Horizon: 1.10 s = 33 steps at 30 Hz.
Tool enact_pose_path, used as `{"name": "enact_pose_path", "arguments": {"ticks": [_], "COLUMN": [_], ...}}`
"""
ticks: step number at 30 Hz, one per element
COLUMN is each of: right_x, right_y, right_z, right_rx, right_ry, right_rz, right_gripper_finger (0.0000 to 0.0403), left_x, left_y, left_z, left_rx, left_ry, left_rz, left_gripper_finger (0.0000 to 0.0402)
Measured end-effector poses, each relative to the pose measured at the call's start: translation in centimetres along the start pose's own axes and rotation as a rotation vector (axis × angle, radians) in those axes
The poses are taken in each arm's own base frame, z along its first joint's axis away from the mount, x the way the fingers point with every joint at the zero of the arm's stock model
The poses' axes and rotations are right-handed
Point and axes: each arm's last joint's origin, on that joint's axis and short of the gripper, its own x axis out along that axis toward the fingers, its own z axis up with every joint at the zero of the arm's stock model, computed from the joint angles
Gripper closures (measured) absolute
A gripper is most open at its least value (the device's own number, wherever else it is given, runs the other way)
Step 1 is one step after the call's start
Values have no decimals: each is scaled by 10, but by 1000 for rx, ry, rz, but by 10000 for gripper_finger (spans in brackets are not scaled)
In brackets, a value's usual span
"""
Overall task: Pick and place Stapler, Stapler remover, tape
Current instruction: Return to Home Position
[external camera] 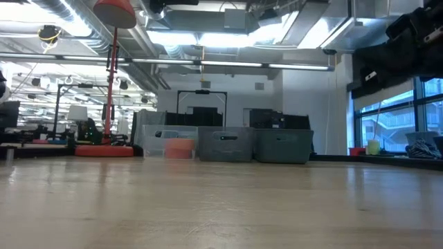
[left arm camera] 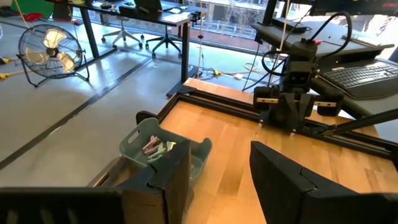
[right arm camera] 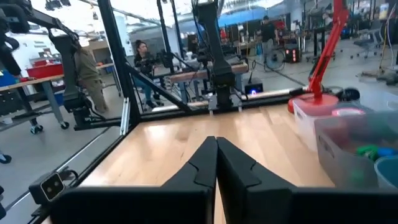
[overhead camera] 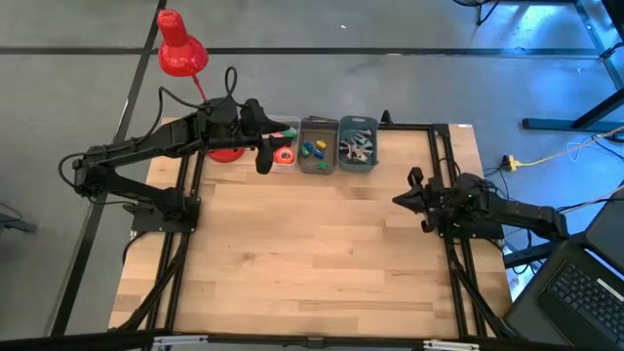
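Left fingers [left arm camera: 283, 180]: I see them spread, empty, just beside the clear bin [overhead camera: 292, 125].
Right fingers [right arm camera: 239, 168]: pressed together, empty, at the right edge of the bench [overhead camera: 292, 253].
Around: red lamp [overhead camera: 181, 51] behind the left arm [overhead camera: 146, 146].
Bins: tape [overhead camera: 285, 154] in the clear one; staplers [overhead camera: 314, 149] in the middle bin [overhead camera: 318, 121]; removers [overhead camera: 357, 148] in the blue bin [overhead camera: 358, 120].
Pose: left arm stretched out; right arm [overhead camera: 507, 210] folded.

A: Tape?
B: One red-orange tape roll [overhead camera: 284, 154], flat, pale core, in clear bin [overhead camera: 292, 123], top centre of high view.
A: Staplers?
B: Small blue/green/yellow staplers [overhead camera: 314, 149], jumbled in dark bin [overhead camera: 319, 121], just right of clear one.
A: Removers?
B: Pale claw-shaped staple removers [overhead camera: 357, 147], piled in blue bin [overhead camera: 359, 167], rightmost.
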Motion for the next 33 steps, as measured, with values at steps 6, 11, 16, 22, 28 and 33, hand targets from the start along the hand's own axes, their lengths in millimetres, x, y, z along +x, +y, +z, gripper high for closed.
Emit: {"name": "enact_pose_path", "arguments": {"ticks": [6,11,16,22,28,33], "right_x": [1,1,1,1,1,1], "right_y": [0,0,0,0,0,0], "right_z": [-1,-1,-1,-1,-1,-1], "right_rx": [3,3,3,3,3,3], "right_ry": [9,9,9,9,9,9], "right_rz": [-2,-2,-3,-3,-3,-3], "right_gripper_finger": [374,371,370,370,369,369], "left_x": [0,0,0,0,-8,-53], "left_y": [0,0,0,0,0,2], "left_z": [0,0,0,0,3,-4], "left_rx": [0,0,0,0,-72,-129], "left_ry": [0,0,0,0,-21,-152], "left_rz": [0,0,0,0,-3,-33], "left_gripper_finger": [243,244,246,242,246,247]}}
